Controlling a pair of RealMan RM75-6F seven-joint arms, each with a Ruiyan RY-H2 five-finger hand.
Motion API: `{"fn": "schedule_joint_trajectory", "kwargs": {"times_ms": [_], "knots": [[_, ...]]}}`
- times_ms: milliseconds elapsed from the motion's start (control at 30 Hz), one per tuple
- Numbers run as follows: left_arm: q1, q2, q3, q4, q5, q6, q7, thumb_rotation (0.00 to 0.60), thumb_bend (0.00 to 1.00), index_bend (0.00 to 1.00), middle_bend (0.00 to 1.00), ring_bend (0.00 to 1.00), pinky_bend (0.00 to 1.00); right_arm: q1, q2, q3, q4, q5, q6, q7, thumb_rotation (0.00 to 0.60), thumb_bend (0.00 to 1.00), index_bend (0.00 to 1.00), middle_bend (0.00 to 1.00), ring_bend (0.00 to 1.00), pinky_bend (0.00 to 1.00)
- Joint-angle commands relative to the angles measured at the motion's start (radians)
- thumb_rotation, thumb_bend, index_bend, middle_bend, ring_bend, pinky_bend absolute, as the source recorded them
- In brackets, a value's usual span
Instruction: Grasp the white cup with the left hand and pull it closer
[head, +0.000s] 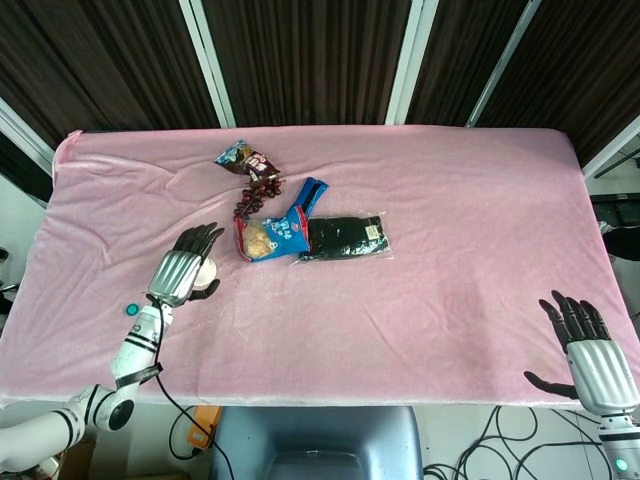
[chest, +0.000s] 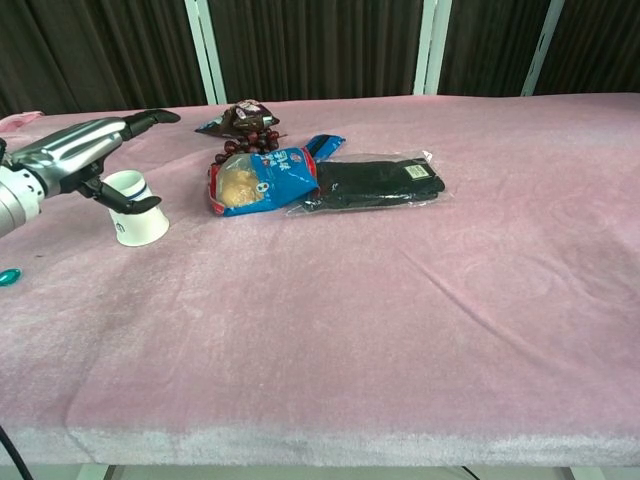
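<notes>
The white cup (chest: 138, 218) with a blue band stands on the pink cloth at the left. In the head view only a sliver of the cup (head: 208, 278) shows beside my left hand (head: 178, 271). My left hand (chest: 82, 153) hovers over the cup from the left with its fingers stretched out above it. Its thumb hangs down close to the cup's top edge, and I cannot tell whether it touches. The hand holds nothing. My right hand (head: 592, 352) rests open with spread fingers at the table's front right corner, far from the cup.
A blue snack bag (head: 272, 236), a black packet (head: 346, 238), dark grapes (head: 256, 196) and a dark snack bag (head: 240, 157) lie right of and behind the cup. A small teal disc (head: 132, 309) lies near the front left edge.
</notes>
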Motion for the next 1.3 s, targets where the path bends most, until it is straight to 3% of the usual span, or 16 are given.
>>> {"fn": "schedule_joint_trajectory", "kwargs": {"times_ms": [33, 167, 333, 433, 533, 633, 867, 1100, 1300], "knots": [[-0.029, -0.027, -0.020, 0.074, -0.048, -0.062, -0.010, 0.600, 0.34, 0.00, 0.01, 0.00, 0.10, 0.000, 0.002, 0.002, 0.002, 0.005, -0.002, 0.004, 0.600, 0.21, 0.00, 0.00, 0.00, 0.00], [-0.040, -0.023, -0.008, 0.104, -0.076, -0.139, -0.037, 0.600, 0.34, 0.02, 0.06, 0.02, 0.16, 0.004, 0.001, 0.011, 0.002, 0.022, -0.010, 0.004, 0.600, 0.21, 0.00, 0.00, 0.00, 0.00], [-0.053, -0.027, -0.010, 0.137, -0.115, -0.200, -0.047, 0.600, 0.33, 0.15, 0.15, 0.08, 0.23, 0.003, 0.000, 0.008, -0.001, 0.017, -0.008, -0.003, 0.600, 0.21, 0.00, 0.00, 0.00, 0.00], [-0.054, -0.032, -0.001, 0.161, -0.112, -0.210, -0.061, 0.600, 0.33, 0.25, 0.23, 0.17, 0.30, 0.002, -0.001, 0.010, 0.000, 0.020, -0.008, -0.005, 0.600, 0.21, 0.00, 0.00, 0.00, 0.00], [-0.052, -0.048, 0.010, 0.194, -0.092, -0.180, -0.051, 0.600, 0.33, 0.35, 0.37, 0.31, 0.35, 0.003, -0.002, 0.012, 0.000, 0.024, -0.012, -0.006, 0.600, 0.21, 0.00, 0.00, 0.00, 0.00], [-0.049, -0.053, 0.006, 0.196, -0.078, -0.163, -0.105, 0.600, 0.34, 0.40, 0.42, 0.38, 0.39, 0.004, -0.003, 0.011, -0.003, 0.022, -0.014, -0.010, 0.600, 0.21, 0.00, 0.00, 0.00, 0.00], [-0.028, -0.029, 0.016, 0.172, -0.032, -0.080, -0.141, 0.600, 0.35, 0.42, 0.46, 0.42, 0.40, 0.005, -0.004, 0.012, -0.001, 0.025, -0.017, -0.011, 0.600, 0.21, 0.00, 0.00, 0.00, 0.00], [0.058, 0.112, 0.078, 0.021, 0.008, 0.000, -0.114, 0.600, 0.35, 0.41, 0.45, 0.42, 0.38, 0.007, -0.007, 0.009, -0.004, 0.023, -0.025, -0.021, 0.600, 0.21, 0.00, 0.00, 0.00, 0.00], [0.140, 0.154, 0.121, 0.023, -0.002, 0.043, -0.121, 0.600, 0.35, 0.41, 0.45, 0.42, 0.36, 0.006, -0.010, 0.005, -0.008, 0.011, -0.018, -0.028, 0.600, 0.21, 0.00, 0.00, 0.00, 0.00]]}}
